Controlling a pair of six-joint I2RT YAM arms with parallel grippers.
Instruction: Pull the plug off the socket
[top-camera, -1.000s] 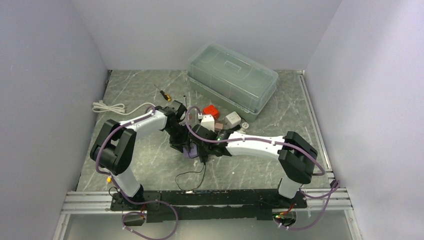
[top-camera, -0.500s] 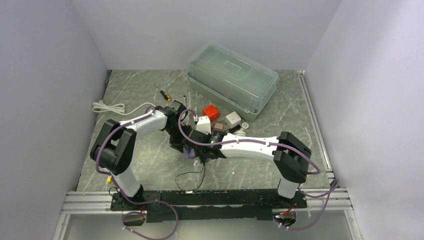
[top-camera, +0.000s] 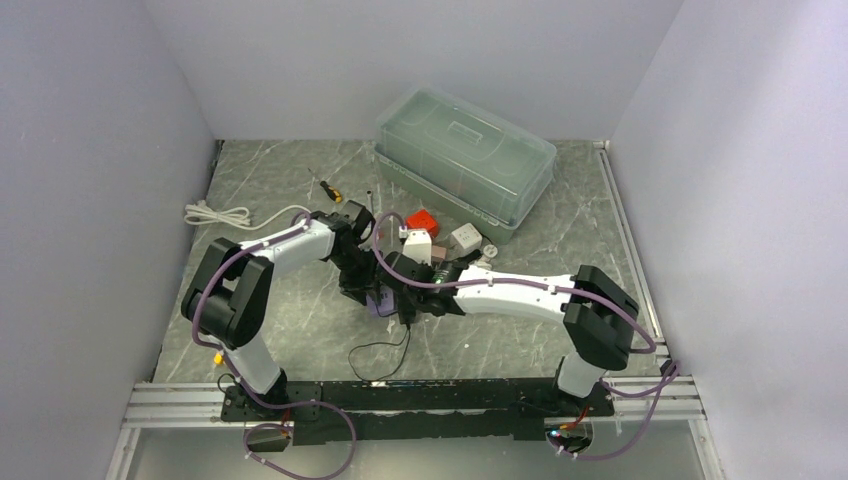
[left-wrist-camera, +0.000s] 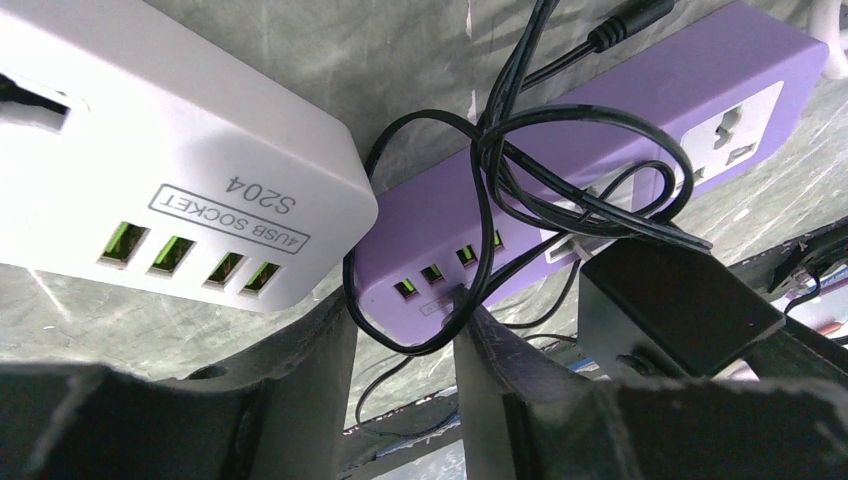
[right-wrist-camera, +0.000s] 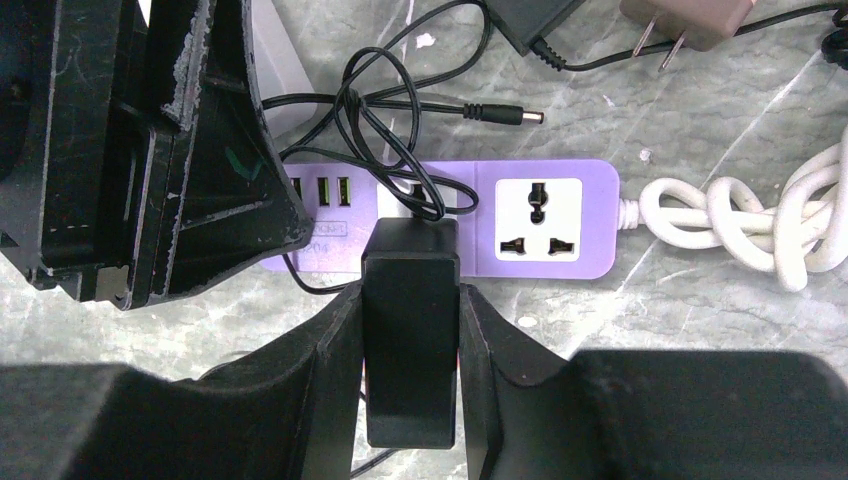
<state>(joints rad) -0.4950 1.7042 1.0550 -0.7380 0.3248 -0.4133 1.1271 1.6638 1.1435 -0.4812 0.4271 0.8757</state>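
A purple power strip (right-wrist-camera: 600, 220) lies on the marble table, and also shows in the top view (top-camera: 380, 306) and the left wrist view (left-wrist-camera: 600, 130). My right gripper (right-wrist-camera: 410, 295) is shut on a black plug block (right-wrist-camera: 410, 340) that stands over the strip's middle socket. I cannot tell whether its prongs are seated. My left gripper (left-wrist-camera: 400, 310) is shut on the strip's USB end, a finger on each side. A thin black cable (left-wrist-camera: 560, 150) loops over the strip. In the top view both grippers meet over the strip, the left (top-camera: 362, 285) beside the right (top-camera: 402, 298).
A white 4-USB socket block (left-wrist-camera: 150, 180) lies beside the strip. The strip's knotted white cord (right-wrist-camera: 740, 220) runs right. A clear lidded box (top-camera: 465, 160) stands behind. A red block (top-camera: 422, 222), white adapter (top-camera: 465, 237), screwdriver (top-camera: 328, 190) and coiled white cord (top-camera: 215, 213) lie around.
The right arm swung a little to the left and then back. Both grippers stay over the purple strip, each with the same hold.
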